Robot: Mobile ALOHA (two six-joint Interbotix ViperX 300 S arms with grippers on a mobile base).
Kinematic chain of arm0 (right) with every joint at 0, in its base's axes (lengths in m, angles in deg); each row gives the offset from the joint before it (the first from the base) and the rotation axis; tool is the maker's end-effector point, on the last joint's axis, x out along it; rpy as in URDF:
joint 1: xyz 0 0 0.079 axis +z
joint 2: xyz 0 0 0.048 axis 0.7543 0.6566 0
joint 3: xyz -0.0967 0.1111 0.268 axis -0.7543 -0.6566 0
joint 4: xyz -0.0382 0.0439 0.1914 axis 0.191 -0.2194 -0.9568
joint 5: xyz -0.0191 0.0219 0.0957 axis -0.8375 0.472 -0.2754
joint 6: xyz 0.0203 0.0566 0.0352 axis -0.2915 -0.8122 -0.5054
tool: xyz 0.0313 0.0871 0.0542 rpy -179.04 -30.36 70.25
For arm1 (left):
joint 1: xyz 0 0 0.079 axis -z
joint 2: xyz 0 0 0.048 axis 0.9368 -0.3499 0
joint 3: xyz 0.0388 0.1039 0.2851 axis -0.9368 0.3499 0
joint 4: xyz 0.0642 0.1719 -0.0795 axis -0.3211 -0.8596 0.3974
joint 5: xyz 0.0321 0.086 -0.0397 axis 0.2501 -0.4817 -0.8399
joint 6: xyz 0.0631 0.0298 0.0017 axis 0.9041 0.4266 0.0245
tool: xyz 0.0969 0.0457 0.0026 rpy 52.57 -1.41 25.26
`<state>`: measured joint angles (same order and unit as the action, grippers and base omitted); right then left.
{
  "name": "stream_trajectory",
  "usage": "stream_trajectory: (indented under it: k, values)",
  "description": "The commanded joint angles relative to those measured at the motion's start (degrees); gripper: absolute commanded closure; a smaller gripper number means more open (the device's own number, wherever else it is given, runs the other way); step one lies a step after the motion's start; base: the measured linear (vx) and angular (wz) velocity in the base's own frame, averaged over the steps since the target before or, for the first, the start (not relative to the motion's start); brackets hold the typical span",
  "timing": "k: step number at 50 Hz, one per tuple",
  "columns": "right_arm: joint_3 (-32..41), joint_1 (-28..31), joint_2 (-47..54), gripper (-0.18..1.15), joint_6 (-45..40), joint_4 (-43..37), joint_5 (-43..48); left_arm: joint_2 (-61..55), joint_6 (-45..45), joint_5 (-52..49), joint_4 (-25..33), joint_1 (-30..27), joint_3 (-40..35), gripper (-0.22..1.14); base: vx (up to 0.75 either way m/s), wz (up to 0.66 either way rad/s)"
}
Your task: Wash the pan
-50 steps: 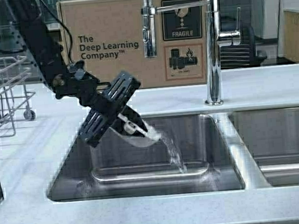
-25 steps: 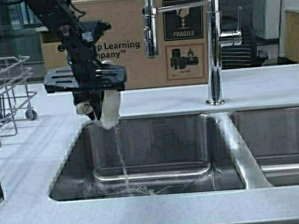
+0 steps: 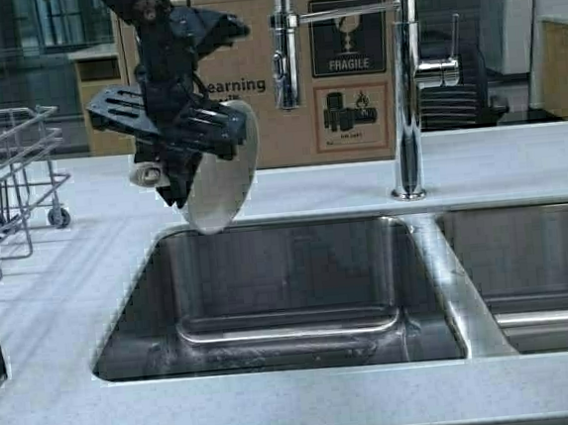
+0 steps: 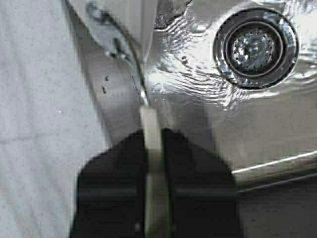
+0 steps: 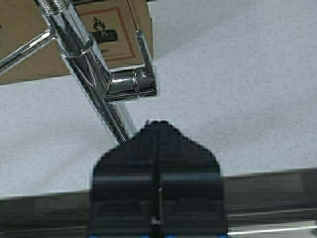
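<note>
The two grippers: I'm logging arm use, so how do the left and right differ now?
The left gripper is shut on the pan handle, holding it tilted above the sink; the right gripper is shut on nothing. The left hangs over the basin's left edge; the right is near the faucet. Both are black.

The cardboard box (image 3: 351, 67) reads "FRAGILE" and, partly hidden, what seems "earning".

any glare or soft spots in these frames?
Left wrist view: strong specular glare on the wet sink floor around the drain; left gripper and the pan handle blurred up close. High view: reflections on the faucet. Right wrist view: evenly lit.
</note>
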<state>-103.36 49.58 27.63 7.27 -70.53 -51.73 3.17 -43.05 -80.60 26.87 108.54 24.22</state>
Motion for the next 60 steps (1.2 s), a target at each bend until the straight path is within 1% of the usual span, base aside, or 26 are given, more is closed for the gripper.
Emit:
stream_trajectory:
  k: [1,8,13,19,40,49,60]
  values:
    - [0.5,0.1,-1.2,0.92,0.1,-0.1,0.6,-1.8,0.3,0.1,0.0,0.2,-0.8,0.89,0.0,0.0]
    - [0.4,0.1,-1.2,0.92,0.2,-0.2,0.6,0.1,1.8,1.1,-0.8,0.2,-1.0,0.89,0.0,0.0]
    - [0.4,0.1,-1.2,0.92,0.2,-0.2,0.6,3.2,5.2,1.2,-2.9,0.2,-1.0,0.89,0.0,0.0]
    - [0.5,0.1,-1.1,0.92,0.3,-0.2,0.6,6.9,8.6,0.1,-3.0,-1.3,-1.2,0.89,0.0,0.0]
    - [0.6,0.1,-0.9,0.92,0.3,-0.2,1.1,21.9,14.9,-3.5,-3.0,-11.2,-1.6,0.89,0.0,0.0]
    - [0.8,0.1,-0.7,0.92,0.4,-0.1,1.2,25.5,20.7,-5.4,-3.3,-15.0,-1.3,0.89,0.0,0.0]
    - [0.6,0.1,-0.2,0.92,0.6,0.0,1.2,29.0,27.6,-6.2,-3.3,-22.8,-1.1,0.89,0.0,0.0]
